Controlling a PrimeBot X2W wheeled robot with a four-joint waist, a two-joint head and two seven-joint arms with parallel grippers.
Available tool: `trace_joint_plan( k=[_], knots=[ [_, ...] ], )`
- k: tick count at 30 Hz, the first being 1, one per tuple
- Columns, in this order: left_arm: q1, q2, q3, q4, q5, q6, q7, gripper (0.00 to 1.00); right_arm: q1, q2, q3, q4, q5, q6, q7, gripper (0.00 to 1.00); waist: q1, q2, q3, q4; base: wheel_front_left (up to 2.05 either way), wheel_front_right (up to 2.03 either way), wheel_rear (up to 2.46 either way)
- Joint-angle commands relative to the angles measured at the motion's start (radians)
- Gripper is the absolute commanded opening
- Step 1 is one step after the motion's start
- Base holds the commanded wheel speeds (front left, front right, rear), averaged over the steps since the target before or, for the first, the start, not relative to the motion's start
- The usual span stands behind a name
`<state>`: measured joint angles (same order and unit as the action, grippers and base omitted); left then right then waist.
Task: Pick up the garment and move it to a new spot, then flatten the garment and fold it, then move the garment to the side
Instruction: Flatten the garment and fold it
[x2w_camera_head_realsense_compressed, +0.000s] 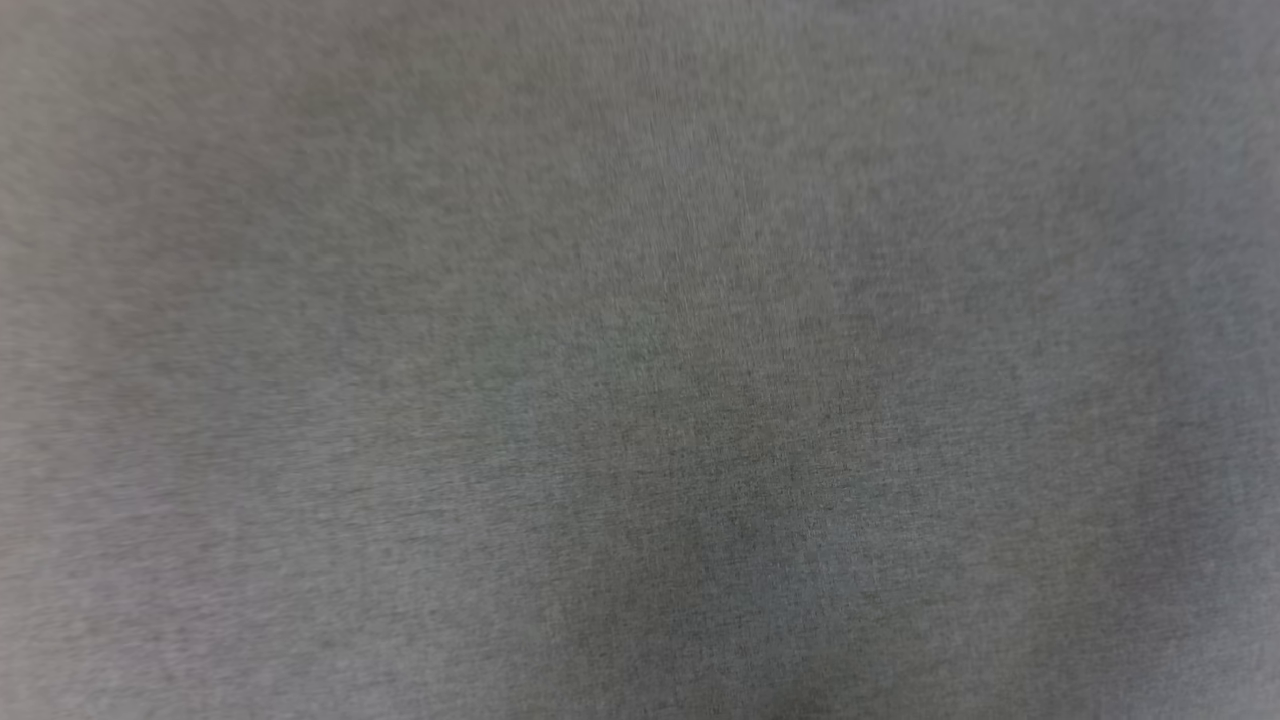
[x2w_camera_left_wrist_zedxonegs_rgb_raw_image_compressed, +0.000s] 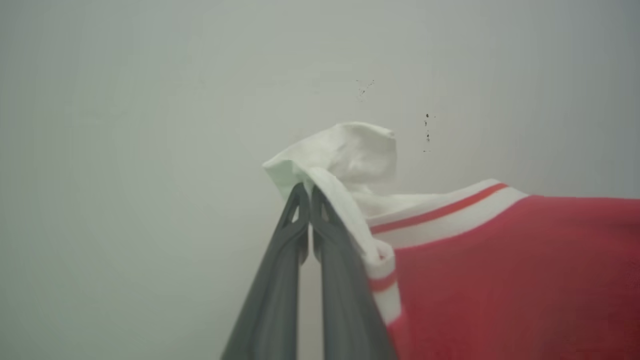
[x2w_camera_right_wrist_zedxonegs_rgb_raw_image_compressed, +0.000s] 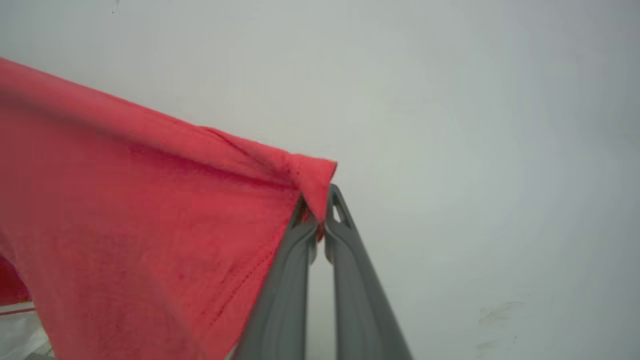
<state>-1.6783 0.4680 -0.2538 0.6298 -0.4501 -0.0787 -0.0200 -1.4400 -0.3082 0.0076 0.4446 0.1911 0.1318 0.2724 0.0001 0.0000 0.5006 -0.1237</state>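
No text, number, label, brand or sign can be read here. The parts of the garment (x2w_camera_left_wrist_zedxonegs_rgb_raw_image_compressed: 500, 280) that show are plain red cloth, white cloth and striped trim, with no readable marking.

A blurred, mottled grey woven cloth surface (x2w_camera_head_realsense_compressed: 640, 300) lies below the head camera. A smooth pale grey-white surface (x2w_camera_left_wrist_zedxonegs_rgb_raw_image_compressed: 125, 150) carries tiny dark specks (x2w_camera_left_wrist_zedxonegs_rgb_raw_image_compressed: 427, 131) and, by the right wrist view, faint smudges (x2w_camera_right_wrist_zedxonegs_rgb_raw_image_compressed: 500, 312)
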Motion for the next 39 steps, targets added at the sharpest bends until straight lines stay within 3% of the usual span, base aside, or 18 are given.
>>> trace_joint_plan(
  k=[1, 11, 20, 33, 39],
  knots=[
    [-0.015, 0.016, 0.001, 0.007, 0.013, 0.007, 0.003, 0.00, -0.015, 0.002, -0.007, 0.010, -0.007, -0.002, -0.011, 0.00, -0.0001, 0.0000, 0.101, -0.031, 0.00, 0.00, 0.00],
    [-0.175, 0.014, -0.012, 0.001, 0.035, 0.030, 0.016, 0.00, -0.210, 0.036, 0.011, 0.078, -0.025, -0.002, -0.137, 0.00, -0.0001, 0.0000, 0.278, -0.047, 0.00, 0.00, 0.00],
    [-0.147, 0.015, 0.002, 0.061, 0.002, 0.020, -0.026, 0.00, -0.247, 0.065, 0.072, 0.155, 0.008, -0.002, -0.204, 0.00, -0.0001, 0.0000, 0.332, -0.040, 0.00, 0.00, 0.00],
    [0.039, -0.024, 0.031, 0.202, -0.116, -0.039, -0.179, 0.00, -0.117, 0.044, 0.216, 0.272, 0.125, -0.002, -0.197, 0.00, -0.0001, 0.0000, 0.249, 0.019, 0.00, 0.00, 0.00],
    [0.261, -0.063, 0.038, 0.208, -0.199, -0.050, -0.227, 0.00, 0.056, -0.004, 0.295, 0.272, 0.203, -0.002, -0.189, 0.00, -0.0001, 0.0000, 0.136, 0.071, 0.00, 0.00, 0.00]
  ],
)
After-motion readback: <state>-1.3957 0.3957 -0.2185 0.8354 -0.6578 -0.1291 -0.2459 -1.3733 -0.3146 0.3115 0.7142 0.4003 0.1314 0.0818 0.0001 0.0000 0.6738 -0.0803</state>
